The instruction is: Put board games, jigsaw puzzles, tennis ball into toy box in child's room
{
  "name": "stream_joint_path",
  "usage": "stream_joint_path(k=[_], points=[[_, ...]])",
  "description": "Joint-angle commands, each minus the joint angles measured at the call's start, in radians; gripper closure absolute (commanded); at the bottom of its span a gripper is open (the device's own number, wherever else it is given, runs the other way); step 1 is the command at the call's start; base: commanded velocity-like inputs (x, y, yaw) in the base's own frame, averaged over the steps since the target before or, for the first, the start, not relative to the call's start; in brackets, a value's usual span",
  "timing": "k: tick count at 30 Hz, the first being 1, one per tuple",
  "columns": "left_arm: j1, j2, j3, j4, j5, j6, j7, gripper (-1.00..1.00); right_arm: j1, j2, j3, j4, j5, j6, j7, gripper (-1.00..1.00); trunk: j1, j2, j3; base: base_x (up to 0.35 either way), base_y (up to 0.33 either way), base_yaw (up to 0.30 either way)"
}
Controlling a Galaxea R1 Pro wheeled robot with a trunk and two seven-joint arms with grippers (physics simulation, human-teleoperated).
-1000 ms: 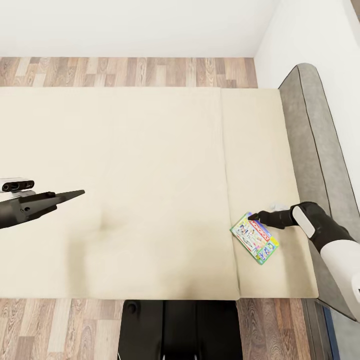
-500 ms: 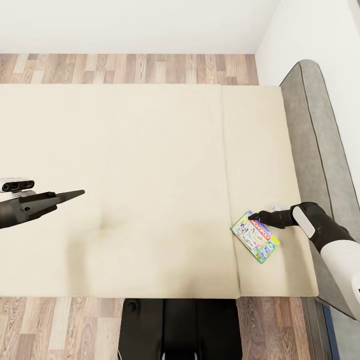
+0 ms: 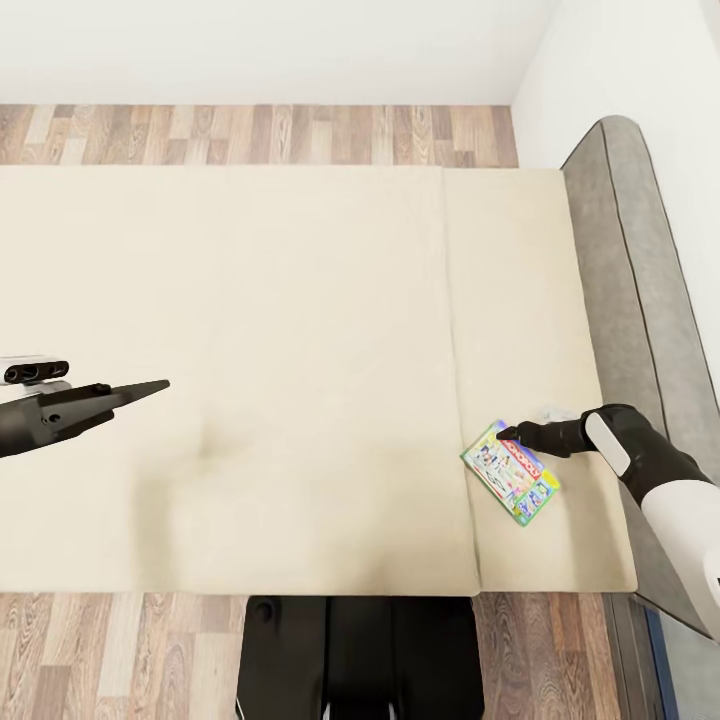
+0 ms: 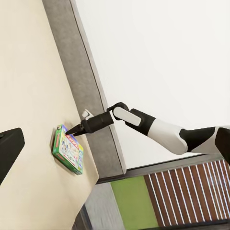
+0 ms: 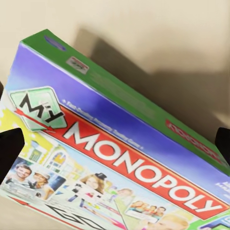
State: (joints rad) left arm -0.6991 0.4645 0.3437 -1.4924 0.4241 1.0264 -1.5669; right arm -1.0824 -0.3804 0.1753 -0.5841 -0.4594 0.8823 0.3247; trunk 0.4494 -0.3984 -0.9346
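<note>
Seen from the head camera, the right claw (image 3: 512, 434) reaches across the bed (image 3: 300, 330), its tip at the upper edge of a Monopoly board game (image 3: 509, 473) lying flat near the grey headboard (image 3: 630, 290); how far its fingers are spread cannot be told here. The left claw (image 3: 150, 386) hangs idle, well apart, its opening unclear.

The left wrist camera shows the right claw (image 4: 78, 128) tapering to a point at the box (image 4: 67, 150), apparently lining up a grasp.

The right wrist camera looks down on the box lid (image 5: 115, 158), with dark fingertips (image 5: 10, 151) at opposite edges of the frame, suggesting open jaws straddling it, nothing gripped.
</note>
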Motion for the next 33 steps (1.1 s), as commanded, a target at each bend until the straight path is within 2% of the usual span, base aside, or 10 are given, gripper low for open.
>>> stream_joint_path(k=[1, 13, 33], points=[[0.0, 0.0, 0.0, 0.0, -0.001, 0.011, -0.004, -1.0, -0.001, -0.001, 0.004, 0.0, 0.007, 0.001, 0.008, -1.0, 0.001, -0.002, -0.002, 0.0, 0.0, 0.0], [0.0, 0.0, 0.0, 0.0, -0.001, 0.011, -0.004, -1.0, -0.001, 0.0, 0.008, 0.0, 0.007, 0.001, 0.008, -1.0, 0.001, -0.002, -0.016, 0.0, 0.0, 0.0], [0.0, 0.0, 0.001, 0.0, -0.001, 0.011, -0.004, -1.0, -0.001, 0.009, 0.009, -0.001, 0.003, 0.006, 0.013, -1.0, 0.001, -0.002, -0.018, 0.0, 0.0, 0.0]])
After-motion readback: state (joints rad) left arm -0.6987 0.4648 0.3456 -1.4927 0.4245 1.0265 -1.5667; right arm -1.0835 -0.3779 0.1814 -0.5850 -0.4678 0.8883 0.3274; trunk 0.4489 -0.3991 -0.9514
